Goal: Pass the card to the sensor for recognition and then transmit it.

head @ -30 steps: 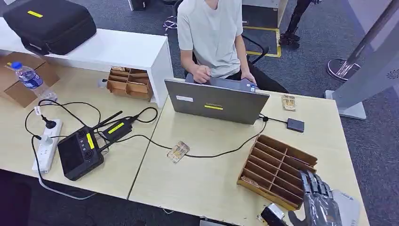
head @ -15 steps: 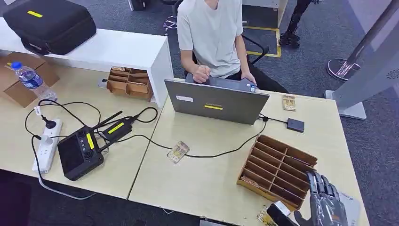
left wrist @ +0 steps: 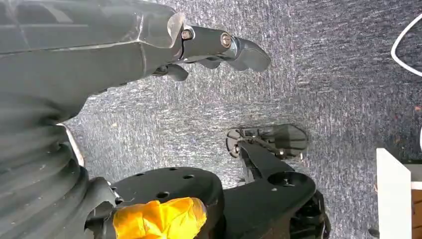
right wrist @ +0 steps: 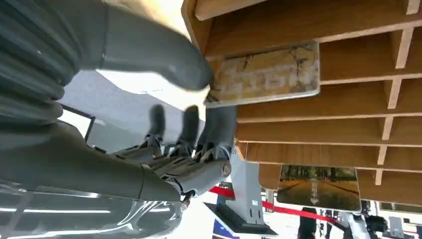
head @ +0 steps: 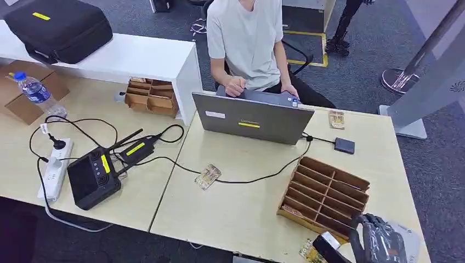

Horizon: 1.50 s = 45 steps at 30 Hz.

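The card, pinched between thumb and fingers of the right hand beside the wooden rack, seems just picked; carrying it to the sensor comes next.

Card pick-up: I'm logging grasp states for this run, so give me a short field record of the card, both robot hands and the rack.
card: gold-toned, worn print, pinched at one end, right by the wooden slotted rack
right robot hand: thumb on one face of the card, fingers on the other
second card: lying in another rack slot
left robot hand: hangs over carpet, holds nothing
small black box on a cable: beyond the rack, nothing on it
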### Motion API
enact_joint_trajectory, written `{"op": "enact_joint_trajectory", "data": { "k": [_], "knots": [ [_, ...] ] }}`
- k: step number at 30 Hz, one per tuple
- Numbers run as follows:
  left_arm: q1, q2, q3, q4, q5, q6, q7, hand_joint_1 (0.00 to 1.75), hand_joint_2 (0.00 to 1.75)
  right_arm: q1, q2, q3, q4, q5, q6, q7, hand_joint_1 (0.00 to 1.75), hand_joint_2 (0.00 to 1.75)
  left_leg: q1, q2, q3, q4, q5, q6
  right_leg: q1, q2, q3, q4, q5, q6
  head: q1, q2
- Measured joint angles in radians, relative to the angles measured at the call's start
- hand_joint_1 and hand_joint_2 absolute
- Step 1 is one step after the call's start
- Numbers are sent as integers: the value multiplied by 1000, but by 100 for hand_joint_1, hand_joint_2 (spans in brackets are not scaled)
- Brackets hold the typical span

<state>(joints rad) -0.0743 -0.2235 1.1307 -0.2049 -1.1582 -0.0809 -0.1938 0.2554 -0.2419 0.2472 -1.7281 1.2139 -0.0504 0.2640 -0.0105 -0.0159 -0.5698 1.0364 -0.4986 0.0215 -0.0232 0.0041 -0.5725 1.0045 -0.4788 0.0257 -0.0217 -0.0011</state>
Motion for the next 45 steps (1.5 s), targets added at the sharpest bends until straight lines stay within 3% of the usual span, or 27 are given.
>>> {"op": "enact_joint_trajectory", "data": {
  "k": [40, 41, 42, 45],
  "knots": [
    [0, -4, 0, 0, -9, 0, 0, 0, 175, 0, 55, -54, 27, 22, 47, -55, 175, 175, 0, 0, 0, 0, 0, 0, 0, 0, 0, 0, 0, 0, 0, 0],
    [0, -4, 0, 0, -9, 0, 0, 0, 175, 0, 57, -56, 27, 22, 47, -55, 72, 175, 0, 0, 0, 0, 0, 0, 0, 0, 0, 0, 0, 0, 0, 0],
    [0, -4, 0, 0, -9, 0, 0, 0, 175, 0, 58, -58, 27, 22, 47, -56, 0, 175, 0, 0, 0, 0, 0, 0, 0, 0, 0, 0, 0, 0, 0, 0],
    [0, -4, 0, 0, -9, 0, 0, 0, 175, 0, 63, -59, 26, 26, 42, -65, 0, 175, 0, 0, 0, 0, 0, 0, 0, 0, 0, 0, 0, 0, 0, 0]
  ]
}}
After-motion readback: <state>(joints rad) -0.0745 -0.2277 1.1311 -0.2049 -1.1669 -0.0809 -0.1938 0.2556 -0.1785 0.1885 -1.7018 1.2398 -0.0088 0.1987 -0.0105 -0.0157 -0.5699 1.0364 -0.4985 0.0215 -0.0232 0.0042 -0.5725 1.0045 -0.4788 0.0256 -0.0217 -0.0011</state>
